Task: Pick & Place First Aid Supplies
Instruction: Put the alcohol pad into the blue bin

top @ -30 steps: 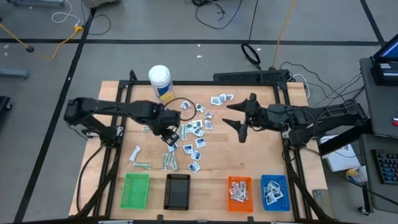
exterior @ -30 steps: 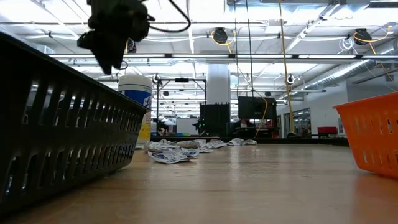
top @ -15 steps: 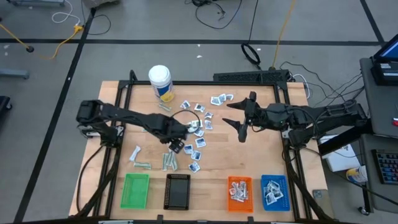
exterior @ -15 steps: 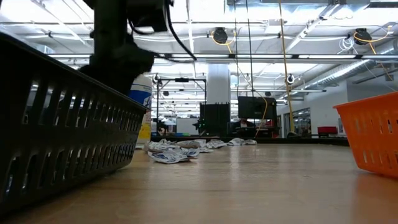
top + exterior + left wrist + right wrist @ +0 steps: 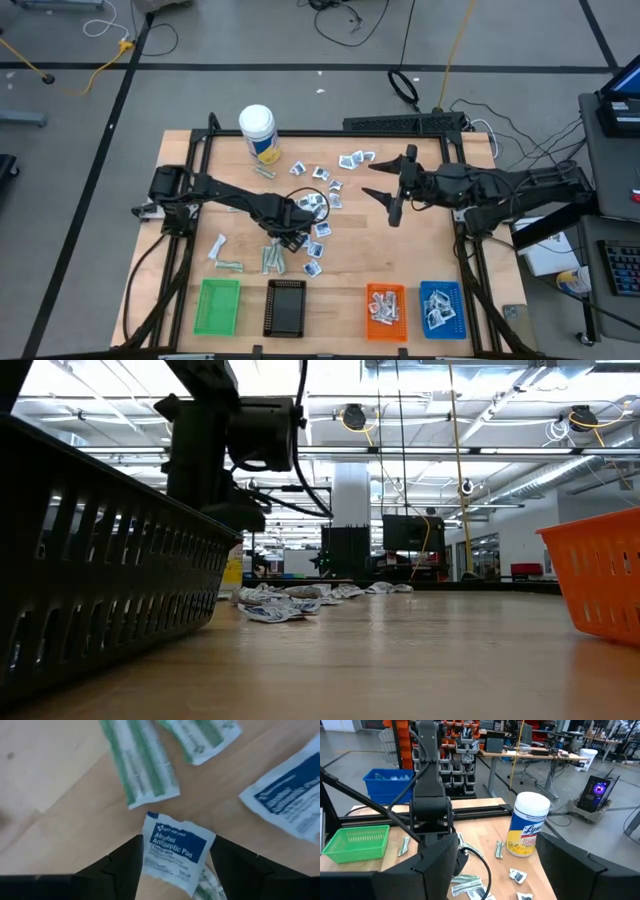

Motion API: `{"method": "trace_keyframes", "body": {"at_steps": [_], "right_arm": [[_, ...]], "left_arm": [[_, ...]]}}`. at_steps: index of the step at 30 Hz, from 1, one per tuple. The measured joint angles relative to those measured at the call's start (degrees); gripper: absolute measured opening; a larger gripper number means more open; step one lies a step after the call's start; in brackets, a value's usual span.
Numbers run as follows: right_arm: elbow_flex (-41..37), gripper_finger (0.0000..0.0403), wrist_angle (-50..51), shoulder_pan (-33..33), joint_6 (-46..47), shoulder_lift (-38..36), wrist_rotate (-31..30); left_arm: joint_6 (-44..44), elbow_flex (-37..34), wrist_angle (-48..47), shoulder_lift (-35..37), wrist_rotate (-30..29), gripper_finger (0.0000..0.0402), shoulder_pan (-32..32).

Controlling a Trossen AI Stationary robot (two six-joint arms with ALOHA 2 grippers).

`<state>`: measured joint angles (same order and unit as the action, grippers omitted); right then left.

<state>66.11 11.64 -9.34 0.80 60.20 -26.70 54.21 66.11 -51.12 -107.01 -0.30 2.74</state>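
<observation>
While the left arm reached only as far as the edge of the packet pile a second ago, from above it now stretches farther across the wooden table (image 5: 420, 255), and the left gripper (image 5: 291, 238) hangs low over the near side of the scattered packets (image 5: 322, 205). The right gripper (image 5: 394, 195) sits almost where it was, raised over bare wood beside the pile, fingers spread wide and empty. Along the front edge stand a green tray (image 5: 219, 306), a black tray (image 5: 287, 307), an orange tray (image 5: 385, 305) and a blue tray (image 5: 441, 307); the last two hold packets. A white bottle (image 5: 258, 133) stands at the back left, and cables trail over the grey floor.

At table height, the dark arm has come down from the top corner and now fills the upper left behind the black tray's wall (image 5: 90, 570). Packets (image 5: 285, 603) lie in a low heap far across the wood, the orange tray (image 5: 600, 585) at the right, a lit workshop beyond.

Past the left wrist, the fingers (image 5: 122, 867) stand apart on either side of a white-and-blue sachet (image 5: 175, 851) lying flat on the wood; whether they touch it I cannot tell. Grey-green strips (image 5: 140, 760) lie just beyond.

Past the right wrist, the left arm (image 5: 432, 810), the bottle (image 5: 527, 824), the green tray (image 5: 356, 842) and shelving with a blue bin (image 5: 387, 782) show.
</observation>
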Motion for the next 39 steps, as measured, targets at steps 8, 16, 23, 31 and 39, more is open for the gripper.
{"method": "trace_keyframes", "body": {"at_steps": [8,16,23,31,39], "right_arm": [[-0.02,0.0263,-0.2,0.0,-0.44,-0.94,-0.09],[0.0,0.0263,-0.29,0.0,-1.29,-0.98,-0.11],[0.0,0.0263,-0.49,0.0,-1.29,-0.98,-0.17],[-0.02,0.0263,-0.55,0.0,-1.21,-0.98,-0.19],[-0.02,0.0263,-0.68,0.02,0.46,-0.96,-0.22]], "left_arm": [[-0.08,0.11,0.71,-0.51,0.71,0.0217,0.29],[-0.5,0.01,0.3,-0.14,2.64,0.011,0.17],[-0.85,-0.17,-1.33,4.33,3.42,0.001,-0.56],[-5.0,-0.13,-1.92,15.71,2.02,0.0004,-2.86],[-10.83,-0.11,2.27,27.98,-3.17,0.0003,-3.38]]}}
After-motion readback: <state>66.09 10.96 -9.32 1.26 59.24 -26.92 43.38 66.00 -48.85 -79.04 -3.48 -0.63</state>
